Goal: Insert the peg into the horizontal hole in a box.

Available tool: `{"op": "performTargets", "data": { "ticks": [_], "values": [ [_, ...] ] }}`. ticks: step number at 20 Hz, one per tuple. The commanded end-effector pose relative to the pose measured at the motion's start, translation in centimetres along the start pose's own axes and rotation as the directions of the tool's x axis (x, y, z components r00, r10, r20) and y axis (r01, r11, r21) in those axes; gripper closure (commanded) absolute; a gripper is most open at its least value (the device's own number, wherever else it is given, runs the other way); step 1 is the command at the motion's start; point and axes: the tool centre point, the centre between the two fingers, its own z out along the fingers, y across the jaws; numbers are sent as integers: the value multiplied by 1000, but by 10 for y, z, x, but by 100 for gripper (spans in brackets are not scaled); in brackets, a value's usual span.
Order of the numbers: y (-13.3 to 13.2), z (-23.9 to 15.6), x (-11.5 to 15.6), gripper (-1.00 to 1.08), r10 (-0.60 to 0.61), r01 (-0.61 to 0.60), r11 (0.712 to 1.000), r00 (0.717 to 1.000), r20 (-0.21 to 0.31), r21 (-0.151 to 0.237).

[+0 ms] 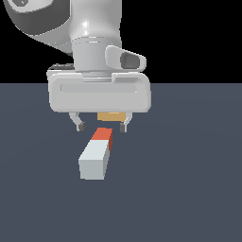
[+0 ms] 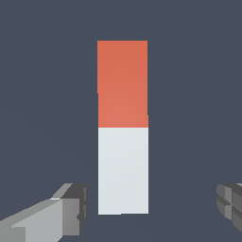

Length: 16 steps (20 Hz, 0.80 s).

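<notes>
- On the dark grey floor [image 1: 189,189], the peg [image 1: 97,153] is lying flat, just toward the camera from the gripper [image 1: 102,126], at about six o'clock from it in the exterior view; its orange-red end is pointing away toward the robot.
- The gripper is hanging above the peg with its fingers [image 2: 71,203] spread apart and holding nothing; in the wrist view the peg [image 2: 123,127] is sitting between them.
- Judging by its sharp, square edges, the peg is looking rigid and probably light; its flat sides should suit a pinch across the pale half, leaving the other end free for insertion.
- Only a tan sliver of the box [image 1: 111,116] is showing behind the gripper body; the hole is being hidden entirely.
</notes>
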Motion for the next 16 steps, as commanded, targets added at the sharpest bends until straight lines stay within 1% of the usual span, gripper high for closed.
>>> {"op": "performTargets", "data": {
  "ticks": [1,6,12,16],
  "values": [
    [-8,11,-4,-92,-2,2,1000,1000,0,2],
    [-17,24,-9,-92,-4,4,1000,1000,-1,5],
    [-18,27,-10,-92,-4,4,1000,1000,-1,6],
    [-18,38,-10,-92,-4,4,1000,1000,-1,6]
  ]
}}
